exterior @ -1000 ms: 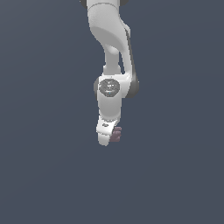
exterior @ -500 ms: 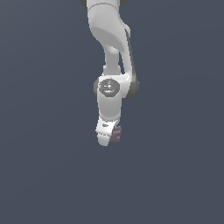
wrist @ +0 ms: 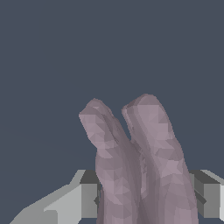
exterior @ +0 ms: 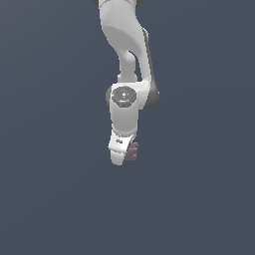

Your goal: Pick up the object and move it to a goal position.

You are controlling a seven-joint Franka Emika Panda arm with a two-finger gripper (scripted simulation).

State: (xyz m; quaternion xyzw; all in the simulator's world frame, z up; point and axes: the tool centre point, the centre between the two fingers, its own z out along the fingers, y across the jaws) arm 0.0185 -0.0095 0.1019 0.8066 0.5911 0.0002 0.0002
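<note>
The object point(wrist: 135, 162) is a lumpy, ridged mauve-purple blob with two finger-like lobes. In the wrist view it sits between my two grey fingers point(wrist: 85, 199), which press on it from both sides. In the exterior view the object point(exterior: 132, 151) shows as a small purple bit beside the white gripper point(exterior: 123, 155) at the end of the arm. The gripper is shut on the object. Most of the object is hidden behind the white hand in the exterior view.
The white arm point(exterior: 127, 60) comes down from the top of the exterior view. Plain dark grey-blue ground surrounds it in both views. No goal marker shows.
The arm and the held object have shifted only slightly; the gripper stays shut on the object.
</note>
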